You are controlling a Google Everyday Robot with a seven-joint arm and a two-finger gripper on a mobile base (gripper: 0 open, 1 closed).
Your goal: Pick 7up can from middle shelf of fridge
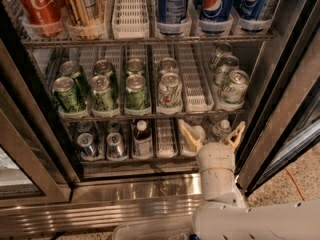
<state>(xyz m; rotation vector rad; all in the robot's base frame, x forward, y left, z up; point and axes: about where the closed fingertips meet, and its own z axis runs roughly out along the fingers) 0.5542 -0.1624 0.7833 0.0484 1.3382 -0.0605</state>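
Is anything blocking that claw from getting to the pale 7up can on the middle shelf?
Nothing visible does. The 7up can stands at the front of its lane on the middle shelf. The gripper, fingers open, hangs lower right, before the shelf below.
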